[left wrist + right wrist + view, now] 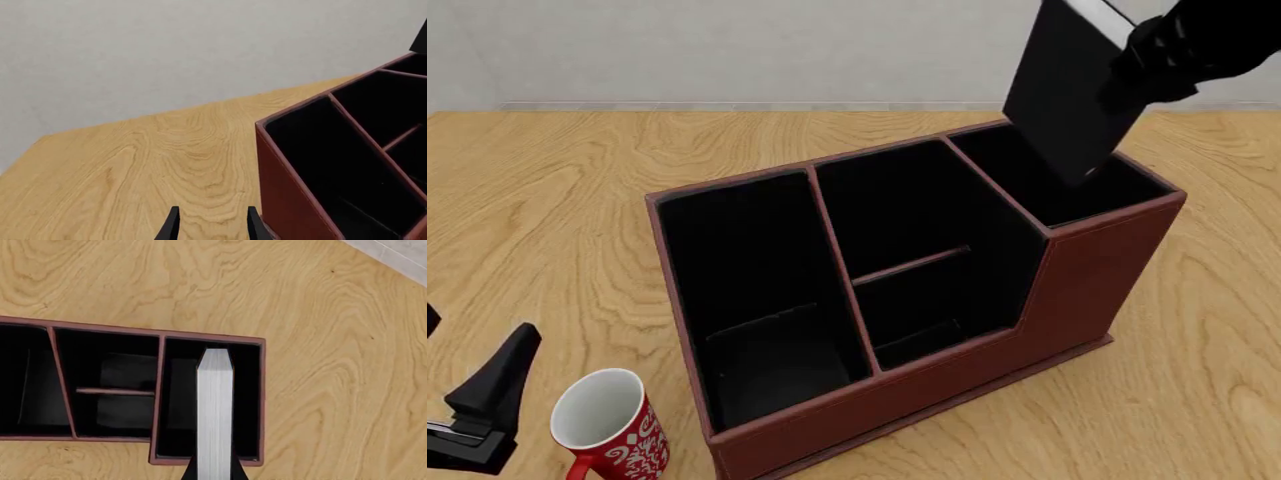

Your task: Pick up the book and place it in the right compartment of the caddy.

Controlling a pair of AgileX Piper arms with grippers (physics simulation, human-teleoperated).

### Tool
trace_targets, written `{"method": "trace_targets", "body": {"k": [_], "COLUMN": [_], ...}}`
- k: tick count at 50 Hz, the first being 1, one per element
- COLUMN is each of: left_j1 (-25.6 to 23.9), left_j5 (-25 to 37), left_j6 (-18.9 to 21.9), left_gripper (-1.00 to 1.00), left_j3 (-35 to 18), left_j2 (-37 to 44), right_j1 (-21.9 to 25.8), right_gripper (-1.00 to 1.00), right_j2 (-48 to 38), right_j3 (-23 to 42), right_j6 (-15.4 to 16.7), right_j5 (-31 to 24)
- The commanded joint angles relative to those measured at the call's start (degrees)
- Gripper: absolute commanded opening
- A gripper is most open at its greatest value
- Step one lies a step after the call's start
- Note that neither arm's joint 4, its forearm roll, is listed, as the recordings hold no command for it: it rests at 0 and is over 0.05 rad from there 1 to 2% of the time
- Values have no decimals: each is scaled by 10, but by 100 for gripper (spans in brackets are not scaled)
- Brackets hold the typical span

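black book pinched in right gripper, hanging over caddy right compartment; lowering and release left. left gripper spread, idle.

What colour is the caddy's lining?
Black inside the caddy, with maroon walls; front view shows it best.

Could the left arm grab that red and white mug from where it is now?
Probably yes. The left gripper sits right beside the mug with its jaws open, holding nothing, and nothing stands between them.
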State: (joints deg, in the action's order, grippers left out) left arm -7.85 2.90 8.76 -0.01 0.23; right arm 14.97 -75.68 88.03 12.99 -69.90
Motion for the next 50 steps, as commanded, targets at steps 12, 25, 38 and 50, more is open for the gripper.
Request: {"method": "trace_targets", "body": {"k": [12,25,38,50], "left_j1": [1,2,2,2], "left_j5": [4,6,9,10], "left_j6": [3,3,2,3], "left_gripper": [100,100,100,100], "left_j3": [0,0,0,0], "left_j2": [0,0,0,0], "right_j1": [5,-7,-5,-7], "right_gripper": [-100,-100,-100,-100], "right_j2": [-11,-18,-29,-37], "right_j3": [-32,-83,-118,-139], "right_j6": [-16,-12,-19,-11], "right_j5": [29,68,105,124]}}
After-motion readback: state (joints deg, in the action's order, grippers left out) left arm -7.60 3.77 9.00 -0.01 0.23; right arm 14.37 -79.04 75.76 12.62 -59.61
